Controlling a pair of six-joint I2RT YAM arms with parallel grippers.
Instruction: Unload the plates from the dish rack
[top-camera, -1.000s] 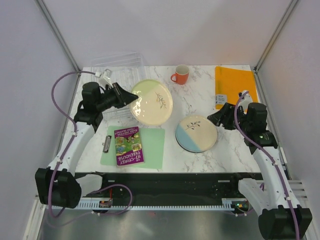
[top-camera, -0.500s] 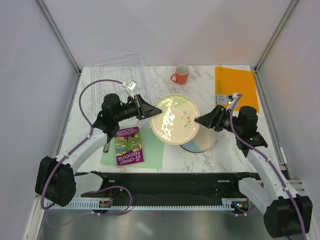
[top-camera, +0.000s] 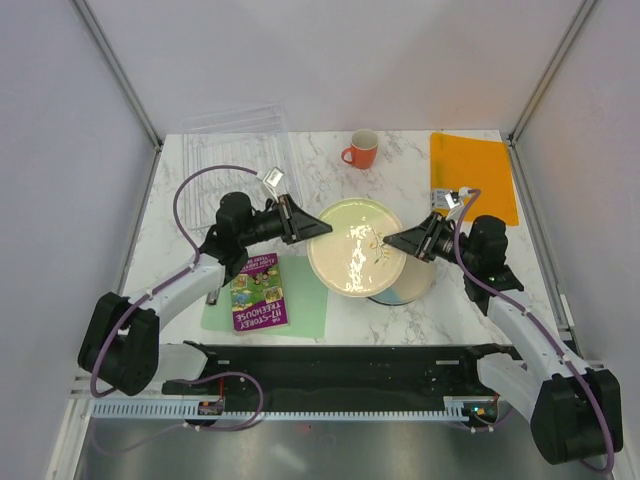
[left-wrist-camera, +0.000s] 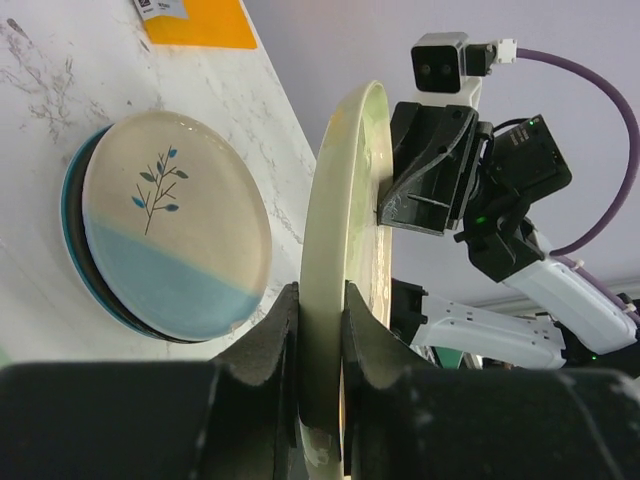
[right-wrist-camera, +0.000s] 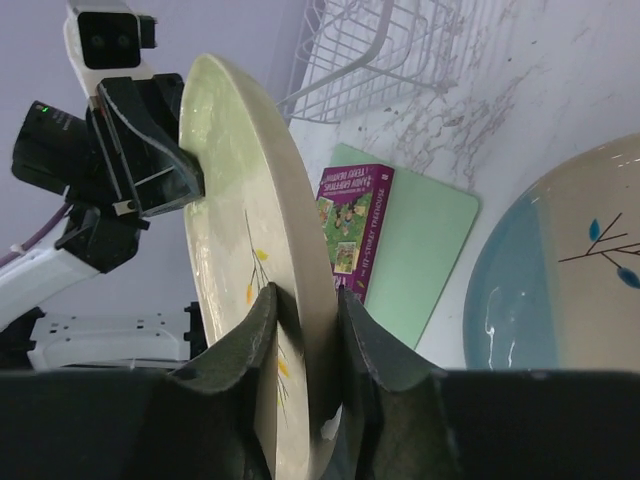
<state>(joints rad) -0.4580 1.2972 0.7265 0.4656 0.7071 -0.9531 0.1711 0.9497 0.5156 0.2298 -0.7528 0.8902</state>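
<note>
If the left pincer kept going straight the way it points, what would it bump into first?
The left pincer is clamped on the yellow-green plate, so it would just push that. Straight across, the right pincer holds the opposite rim, so it likely comes next.

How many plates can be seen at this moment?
2. A pale yellow-green round plate is gripped by the left gripper and right gripper above the white marble table; a blue-and-cream round plate lies flat below it. Others may be hidden underneath.

Pale yellow-green plate (top-camera: 356, 250) with sprig
</note>
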